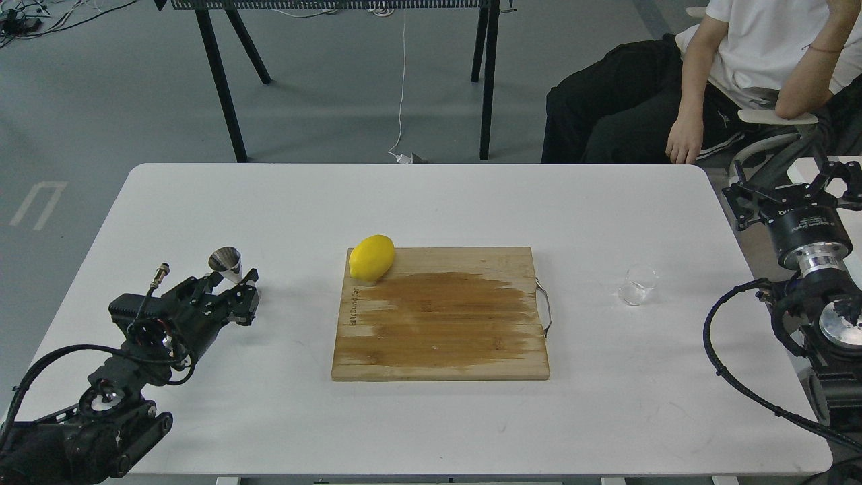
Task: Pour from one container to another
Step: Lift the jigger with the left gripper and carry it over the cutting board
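The shiny steel jigger (225, 261) stands upright on the left part of the white table (431, 202). Only its upper cone shows. My left gripper (231, 293) is open right in front of it, its fingers covering the lower cone; I cannot tell if they touch it. The small clear glass cup (638, 285) stands alone on the right side of the table. My right gripper (786, 195) hangs open beyond the table's right edge, well behind and to the right of the cup, holding nothing.
A wooden cutting board (441, 323) with a metal handle lies mid-table, a yellow lemon (372, 257) on its far left corner. A seated person (727, 74) is at the back right. Black stand legs (219, 81) rise behind the table.
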Robot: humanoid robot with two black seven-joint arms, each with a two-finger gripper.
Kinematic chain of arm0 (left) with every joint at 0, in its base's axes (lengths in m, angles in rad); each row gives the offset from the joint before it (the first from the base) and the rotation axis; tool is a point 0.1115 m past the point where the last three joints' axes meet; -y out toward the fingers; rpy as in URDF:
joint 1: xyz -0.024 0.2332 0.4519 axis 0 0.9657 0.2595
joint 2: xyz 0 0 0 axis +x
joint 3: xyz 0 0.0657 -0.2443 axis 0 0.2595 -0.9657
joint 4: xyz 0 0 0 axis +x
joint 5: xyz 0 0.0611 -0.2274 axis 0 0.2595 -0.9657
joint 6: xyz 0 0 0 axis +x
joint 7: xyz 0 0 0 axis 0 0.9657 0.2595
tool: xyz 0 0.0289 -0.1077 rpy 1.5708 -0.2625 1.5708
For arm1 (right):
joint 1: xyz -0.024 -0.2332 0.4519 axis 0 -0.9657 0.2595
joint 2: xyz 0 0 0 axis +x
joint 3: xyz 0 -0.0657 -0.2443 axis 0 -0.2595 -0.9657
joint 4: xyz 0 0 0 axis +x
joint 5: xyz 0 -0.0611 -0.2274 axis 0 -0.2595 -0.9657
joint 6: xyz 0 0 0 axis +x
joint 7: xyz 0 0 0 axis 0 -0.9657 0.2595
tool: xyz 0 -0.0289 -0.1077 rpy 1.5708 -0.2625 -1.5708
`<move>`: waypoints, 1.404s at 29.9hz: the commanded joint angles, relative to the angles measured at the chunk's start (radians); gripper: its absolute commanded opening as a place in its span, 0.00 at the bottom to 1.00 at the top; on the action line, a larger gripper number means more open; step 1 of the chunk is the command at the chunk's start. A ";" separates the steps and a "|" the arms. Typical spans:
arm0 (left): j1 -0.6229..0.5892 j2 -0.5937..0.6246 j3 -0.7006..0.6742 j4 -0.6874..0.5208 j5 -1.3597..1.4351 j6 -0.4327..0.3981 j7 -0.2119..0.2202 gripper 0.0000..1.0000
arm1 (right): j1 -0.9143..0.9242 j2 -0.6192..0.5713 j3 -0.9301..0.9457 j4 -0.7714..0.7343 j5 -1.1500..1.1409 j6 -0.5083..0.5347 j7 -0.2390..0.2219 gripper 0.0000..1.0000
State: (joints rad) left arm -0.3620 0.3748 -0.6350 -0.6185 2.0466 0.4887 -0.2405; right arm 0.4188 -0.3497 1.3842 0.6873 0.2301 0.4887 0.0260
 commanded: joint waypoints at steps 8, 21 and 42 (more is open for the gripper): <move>0.002 0.003 0.001 -0.001 0.003 0.000 -0.002 0.27 | 0.000 0.000 0.001 0.000 0.000 0.000 0.000 1.00; -0.009 0.102 -0.003 -0.177 0.001 0.000 0.003 0.08 | 0.000 0.000 -0.001 0.001 -0.001 0.000 -0.006 1.00; -0.422 -0.094 0.193 -0.296 0.135 -0.087 0.118 0.09 | -0.032 -0.048 -0.001 -0.034 -0.001 0.000 -0.003 1.00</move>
State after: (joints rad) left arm -0.7494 0.3401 -0.5092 -0.9246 2.1788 0.4069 -0.1652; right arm 0.3875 -0.3981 1.3847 0.6682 0.2285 0.4887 0.0229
